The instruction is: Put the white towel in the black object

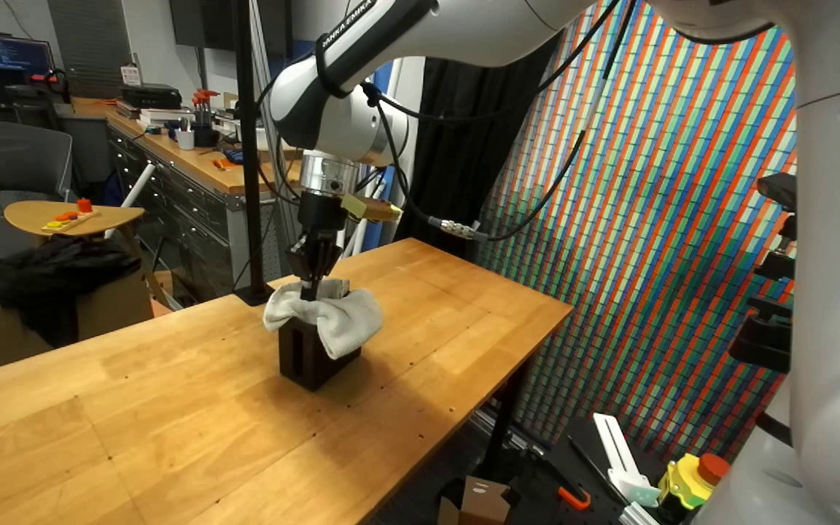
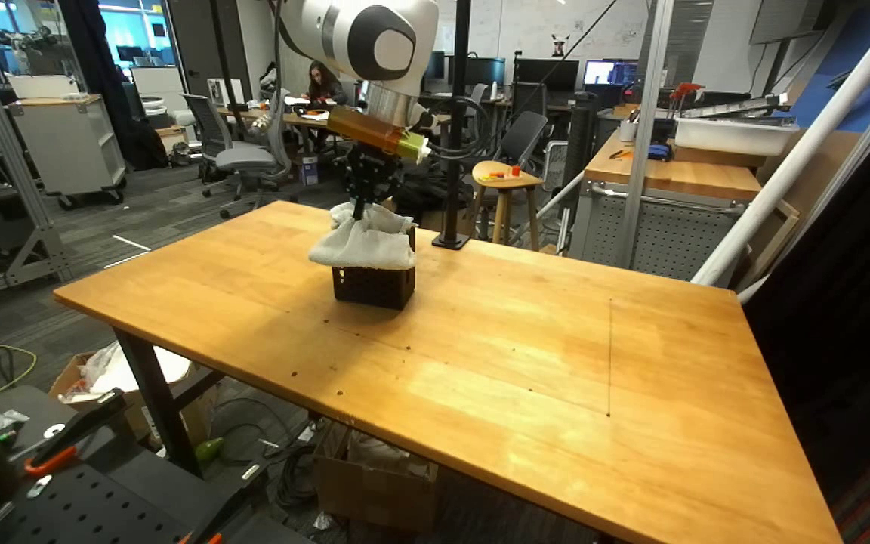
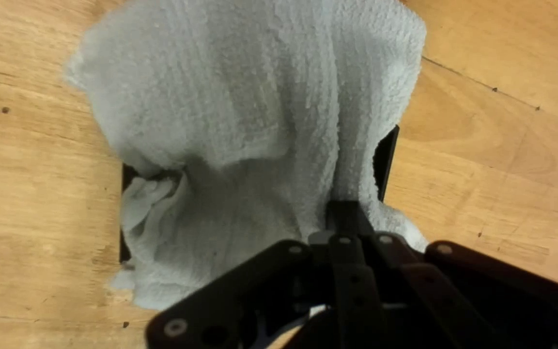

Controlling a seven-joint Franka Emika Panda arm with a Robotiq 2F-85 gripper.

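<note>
The white towel [image 1: 351,324] lies draped over the top of the black object [image 1: 313,364], its edges hanging past the rim in both exterior views. Seen from the wrist, the middle of the towel [image 3: 221,208] sags into the opening, and only slivers of the black rim [image 3: 386,155] show. My gripper [image 1: 309,293] points straight down into the cloth over the box. In the wrist view its fingertips [image 3: 343,213] are together, pressed against a fold of the towel, with no cloth visible between them. The box's inside is covered by the towel.
The box stands on a wooden table [image 2: 526,347]. A tall black pole [image 2: 454,151] with a flat base rises at the table's edge, close to the box and the arm. A small stool [image 2: 507,177] and a workbench [image 1: 172,146] stand beyond the table.
</note>
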